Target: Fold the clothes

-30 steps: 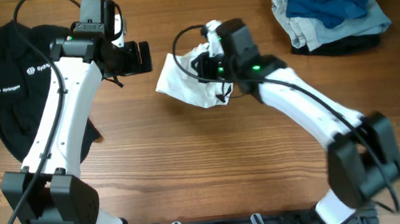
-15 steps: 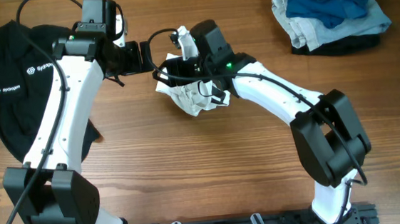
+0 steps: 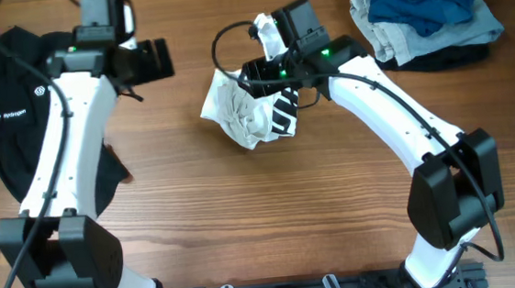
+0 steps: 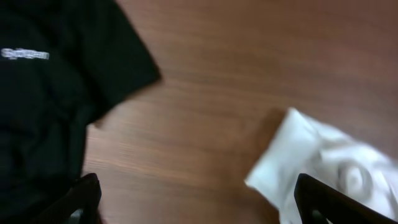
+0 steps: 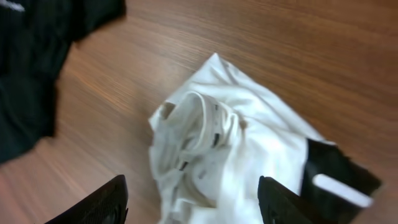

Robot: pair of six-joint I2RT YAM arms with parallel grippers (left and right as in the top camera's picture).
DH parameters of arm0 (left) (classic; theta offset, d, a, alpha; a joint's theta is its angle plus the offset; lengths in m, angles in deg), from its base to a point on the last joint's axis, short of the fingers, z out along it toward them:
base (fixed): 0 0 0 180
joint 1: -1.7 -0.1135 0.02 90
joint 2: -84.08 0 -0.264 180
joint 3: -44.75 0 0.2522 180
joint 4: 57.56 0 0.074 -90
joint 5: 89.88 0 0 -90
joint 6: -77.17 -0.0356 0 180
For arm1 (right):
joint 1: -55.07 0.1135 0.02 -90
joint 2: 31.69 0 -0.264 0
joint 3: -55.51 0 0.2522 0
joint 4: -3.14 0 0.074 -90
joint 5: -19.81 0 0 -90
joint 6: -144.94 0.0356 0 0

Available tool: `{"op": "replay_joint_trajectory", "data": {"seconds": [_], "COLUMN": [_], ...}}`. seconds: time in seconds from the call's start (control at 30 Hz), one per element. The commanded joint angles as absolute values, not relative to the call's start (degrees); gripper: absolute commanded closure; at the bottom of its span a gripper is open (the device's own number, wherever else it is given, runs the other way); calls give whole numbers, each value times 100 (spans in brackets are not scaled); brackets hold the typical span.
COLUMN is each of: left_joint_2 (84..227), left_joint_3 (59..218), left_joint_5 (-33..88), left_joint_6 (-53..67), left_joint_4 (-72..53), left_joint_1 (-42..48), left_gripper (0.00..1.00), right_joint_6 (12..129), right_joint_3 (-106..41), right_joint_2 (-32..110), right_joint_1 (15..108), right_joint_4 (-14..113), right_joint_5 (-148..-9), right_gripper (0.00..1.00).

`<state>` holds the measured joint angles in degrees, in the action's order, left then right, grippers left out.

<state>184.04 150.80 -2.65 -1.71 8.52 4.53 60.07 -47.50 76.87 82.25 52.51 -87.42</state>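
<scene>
- The black shirt [image 3: 2, 118] lies spread at the far left of the worktop [image 3: 245, 219]. It looks parked there, clear of the folding space.
- The left gripper [image 3: 161, 60] hovers over bare wood between the black shirt and the heap. Its fingers are wide apart and hold nothing, and it is moving away from the heap, toward the black shirt.
- The white T-shirt [image 3: 246, 113] sits at upper centre of the worktop as a crumpled bundle, not laid flat.
  - Its long axis runs roughly left to right, sagging a little toward the front edge.
  - The neckband [image 5: 199, 124] faces up near the middle of the bundle.
  - The black print [image 3: 283, 114] shows at the right end, so the chest probably points toward the right arm.
  - Sleeves and hem cannot be made out.
- The right gripper [image 3: 266, 79] hangs directly above the bundle with its fingers spread on either side. No cloth is pinched between them, so the shirt rests on the wood on its own.
- A folded pile [image 3: 422, 11] of blue and pale grey sits at the far right corner, well apart.
</scene>
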Motion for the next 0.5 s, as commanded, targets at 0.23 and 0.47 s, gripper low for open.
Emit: {"op": "replay_joint_trajectory", "data": {"seconds": [0.23,0.47], "left_joint_2": [18887,19303], "left_joint_3": [15032,15032], "left_joint_5": [30,183], "left_joint_6": [266,266], "left_joint_4": [697,697], "left_joint_1": [-78,-78], "left_gripper": [0,0], "right_joint_6": [4110,4079], "right_joint_3": [-4781,-4781], "right_joint_2": [8017,8303], "right_joint_1": [8383,8553], "right_joint_4": [5125,5232], "right_joint_5": [-7872,-7874], "right_gripper": [57,67]}}
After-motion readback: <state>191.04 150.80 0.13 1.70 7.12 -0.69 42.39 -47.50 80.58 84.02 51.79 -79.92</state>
